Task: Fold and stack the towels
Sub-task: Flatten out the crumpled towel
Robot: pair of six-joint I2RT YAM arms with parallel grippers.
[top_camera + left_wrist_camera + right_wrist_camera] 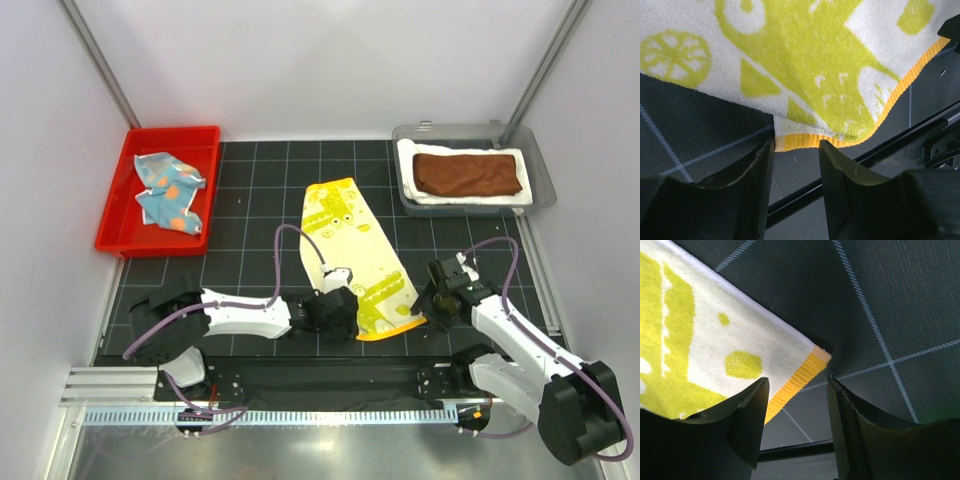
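Observation:
The yellow towel with green print (352, 252) lies spread flat on the black mat, its orange hem toward the arms. My left gripper (336, 312) is open at the towel's near left corner (795, 141), which sits just beyond my fingertips. My right gripper (436, 300) is open at the near right corner (812, 365). The light blue towel with orange spots (167, 190) lies crumpled in the red bin (115, 235). The rust-brown towel (467, 172) lies folded on the white towel (410, 160) in the grey tray (540, 170).
The black gridded mat (250, 200) covers the table. The red bin stands at the far left, the grey tray at the far right. A metal rail (280, 412) runs along the near edge. White walls enclose the cell.

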